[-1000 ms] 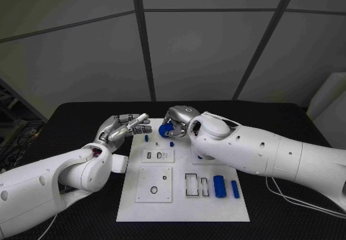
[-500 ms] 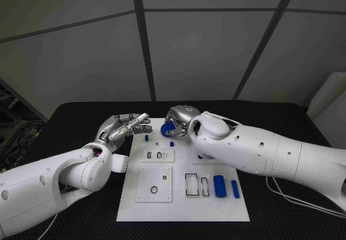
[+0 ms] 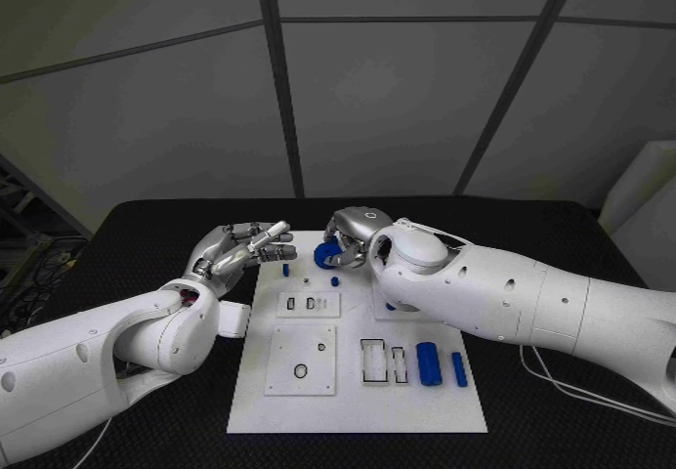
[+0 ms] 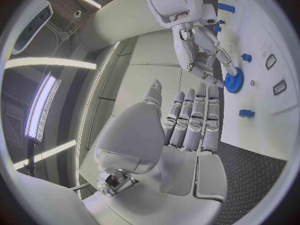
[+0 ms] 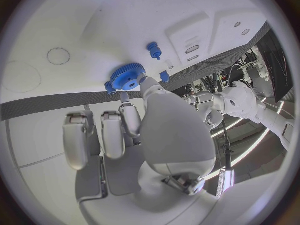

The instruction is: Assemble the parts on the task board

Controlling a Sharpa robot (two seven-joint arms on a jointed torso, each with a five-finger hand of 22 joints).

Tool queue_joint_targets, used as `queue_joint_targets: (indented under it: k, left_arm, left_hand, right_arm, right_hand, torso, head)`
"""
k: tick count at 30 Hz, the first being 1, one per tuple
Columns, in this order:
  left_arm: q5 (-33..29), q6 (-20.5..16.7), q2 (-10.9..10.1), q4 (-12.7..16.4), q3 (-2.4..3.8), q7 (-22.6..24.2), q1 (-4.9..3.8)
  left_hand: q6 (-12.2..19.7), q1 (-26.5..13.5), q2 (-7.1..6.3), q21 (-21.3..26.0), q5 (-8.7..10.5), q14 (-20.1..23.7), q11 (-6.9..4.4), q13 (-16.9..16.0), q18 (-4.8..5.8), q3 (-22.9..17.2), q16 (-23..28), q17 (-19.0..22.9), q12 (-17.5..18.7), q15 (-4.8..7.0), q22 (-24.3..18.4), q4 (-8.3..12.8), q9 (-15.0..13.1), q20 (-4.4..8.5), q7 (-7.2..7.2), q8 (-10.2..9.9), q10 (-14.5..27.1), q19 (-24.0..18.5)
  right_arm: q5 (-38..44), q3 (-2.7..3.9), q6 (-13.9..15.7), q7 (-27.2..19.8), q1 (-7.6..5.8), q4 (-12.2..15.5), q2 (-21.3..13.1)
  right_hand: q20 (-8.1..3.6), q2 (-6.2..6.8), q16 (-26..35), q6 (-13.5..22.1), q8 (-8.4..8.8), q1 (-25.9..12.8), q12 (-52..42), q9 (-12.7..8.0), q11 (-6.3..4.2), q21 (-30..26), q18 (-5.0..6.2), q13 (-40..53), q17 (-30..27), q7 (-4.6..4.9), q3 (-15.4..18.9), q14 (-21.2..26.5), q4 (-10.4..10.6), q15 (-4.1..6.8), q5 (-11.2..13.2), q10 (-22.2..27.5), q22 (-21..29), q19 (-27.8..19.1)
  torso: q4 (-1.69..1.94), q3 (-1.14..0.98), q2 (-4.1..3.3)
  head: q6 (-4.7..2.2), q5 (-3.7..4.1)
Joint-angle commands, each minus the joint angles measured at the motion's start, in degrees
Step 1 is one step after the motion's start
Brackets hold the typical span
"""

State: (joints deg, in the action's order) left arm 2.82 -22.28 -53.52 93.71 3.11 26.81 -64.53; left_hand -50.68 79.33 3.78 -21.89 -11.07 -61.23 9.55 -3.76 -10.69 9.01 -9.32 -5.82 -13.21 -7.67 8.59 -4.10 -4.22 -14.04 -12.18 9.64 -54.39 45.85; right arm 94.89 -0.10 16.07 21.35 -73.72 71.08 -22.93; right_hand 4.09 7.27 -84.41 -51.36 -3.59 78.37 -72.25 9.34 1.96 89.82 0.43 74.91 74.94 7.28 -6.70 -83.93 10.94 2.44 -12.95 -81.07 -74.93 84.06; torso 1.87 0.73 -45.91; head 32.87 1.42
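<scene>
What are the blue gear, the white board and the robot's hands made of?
The gear looks like matte plastic: one even blue, with crisp moulded teeth. The board seems a stiff white plastic or painted plate, flat with low sheen. The right hand and left hand show silvery shiny segments, probably metal, though coated plastic is possible.

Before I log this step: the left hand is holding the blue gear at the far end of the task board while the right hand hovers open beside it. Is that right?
Not quite: the hands are swapped. The right hand holds the blue gear at the far end of the task board, and the left hand hovers open beside it. The head view shows it, and the right wrist view shows the gear at that hand's fingertips.
</scene>
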Motion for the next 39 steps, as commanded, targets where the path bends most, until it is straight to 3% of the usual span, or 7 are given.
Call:
queue_joint_targets:
  k: [1, 7, 15, 21, 29, 35, 39]
  left_arm:
    - [0.1, 0.5, 0.0, 0.0, 0.06, 0.2, -0.1]
    - [0.1, 0.5, 0.0, 0.1, 0.06, 0.2, -0.1]
    - [0.1, 0.3, -0.2, 0.1, 0.06, 0.1, -0.1]
    - [0.1, 0.2, -0.2, 0.2, 0.06, 0.1, -0.1]
    - [0.1, 0.1, -0.3, 0.2, 0.06, 0.2, -0.1]
    - [0.1, 0.2, -0.4, 0.1, 0.06, 0.2, -0.1]
    - [0.1, 0.2, -0.6, -0.1, 0.06, 0.3, -0.09]
  left_hand:
    - [-0.1, 0.0, 0.39, -0.2, 0.36, 0.4, 0.33, 0.0, 0.25, -0.1, 0.4, -0.1, 0.3, -0.07, -0.1, 0.4, 0.1, 0.06, -0.23, -0.3, 0.0, 0.3]
    - [-0.1, 0.0, 0.39, -0.2, 0.36, 0.4, 0.33, 0.0, 0.25, -0.1, 0.4, -0.1, 0.3, -0.07, -0.1, 0.4, 0.1, 0.06, -0.23, -0.3, 0.0, 0.3]
    - [-0.2, 0.1, 0.43, -0.1, 0.4, 0.4, 0.34, 0.0, 0.26, -0.1, 0.5, -0.1, 0.3, -0.09, -0.1, 0.5, 0.1, 0.05, -0.23, -0.4, 0.0, 0.3]
    - [-0.2, 0.1, 0.43, -0.1, 0.4, 0.4, 0.34, 0.0, 0.26, -0.1, 0.5, -0.1, 0.3, -0.09, -0.1, 0.5, 0.1, 0.05, -0.23, -0.4, 0.0, 0.3]
    - [-0.2, 0.1, 0.43, -0.1, 0.4, 0.4, 0.34, 0.0, 0.26, -0.1, 0.5, -0.1, 0.3, -0.09, -0.1, 0.5, 0.1, 0.05, -0.23, -0.4, 0.0, 0.3]
    - [-0.1, 0.1, 0.43, -0.1, 0.4, 0.4, 0.35, 0.0, 0.27, 0.0, 0.6, -0.1, 0.4, -0.1, -0.1, 0.6, 0.1, 0.04, -0.23, -0.4, 0.0, 0.2]
    - [-0.1, 0.1, 0.43, -0.1, 0.4, 0.4, 0.35, 0.0, 0.27, 0.0, 0.6, -0.1, 0.4, -0.1, -0.1, 0.6, 0.1, 0.04, -0.23, -0.4, 0.0, 0.2]
  right_arm:
    - [-0.1, 0.02, -1.3, 0.2, -0.14, 0.1, 0.0]
    - [-1.9, 0.02, -3.1, 0.2, -0.14, 0.0, -0.1]
    - [-4.0, 0.02, -5.7, 0.6, -0.15, -0.5, -0.3]
    - [-4.2, 0.02, -4.8, 0.8, -0.15, -0.6, -0.5]
    - [-3.7, 0.02, 0.1, -0.9, -0.14, 1.2, -2.1]
    - [-7.3, 0.05, 7.8, -7.6, -0.12, 5.1, -6.5]
    - [-11.4, 0.06, 9.7, -13.5, -0.11, 8.4, -11.3]
  right_hand:
    - [0.38, 0.51, 0.2, 0.5, -0.01, -0.6, 0.4, -0.3, 0.48, 0.2, -0.43, -0.1, 3.0, 0.09, 0.6, -3.5, 0.9, -0.53, 2.3, 0.0, -15.1, 5.9]
    - [0.52, -0.06, 0.2, -0.1, -0.22, -5.2, 0.2, -0.7, 0.58, 0.2, -0.43, 0.1, 3.2, 0.1, 1.7, -3.5, 5.8, -0.64, 2.4, -0.1, -15.1, 5.9]
    - [0.48, -2.22, 0.1, -1.2, -0.27, -11.7, -0.4, -1.1, 0.49, 0.2, -0.43, 0.7, 3.5, -0.05, 1.4, -3.6, 5.9, -0.57, 0.3, -0.4, -15.1, 5.9]
    - [0.46, -0.9, 0.0, -0.9, -0.05, -11.5, -0.5, -1.4, 0.51, 0.2, -0.43, 0.9, 3.7, 0.0, 1.4, -3.6, 5.7, -0.57, -0.3, -0.4, -15.1, 5.9]
    - [0.44, -0.35, -0.3, -1.0, -0.14, -8.1, -1.3, -1.8, 0.44, 0.2, -0.43, 1.5, 4.2, -0.05, 0.2, -3.8, 5.2, -0.54, -1.0, -0.8, -15.1, 5.9]
    - [0.38, -0.36, 0.1, -1.3, -0.19, -5.9, -1.2, -2.0, 0.36, 0.2, -0.43, 1.5, 3.6, -0.11, -0.4, -3.6, 4.8, -0.48, -2.1, -0.8, -15.1, 5.9]
    - [0.38, 0.23, 0.7, -0.9, -0.04, -4.6, 0.5, -2.3, 0.44, 0.2, -0.43, 0.3, 2.6, 0.01, -0.5, -3.3, 4.7, -0.5, -3.3, 0.1, -15.1, 5.9]
  torso:
    - [0.02, 0.02, 0.01]
    - [0.0, 0.03, -0.03]
    - [0.03, 0.03, -0.01]
    - [0.03, 0.02, 0.01]
    - [0.01, -0.02, 0.03]
    - [-0.15, -0.08, 0.07]
    - [-0.2, -0.08, 0.16]
  head:
    - [0.05, 0.01]
    - [0.08, -0.04]
    - [0.15, -0.04]
    - [0.09, -0.04]
    - [-0.02, 0.04]
    - [-0.17, -0.05]
    - [-0.36, 0.15]
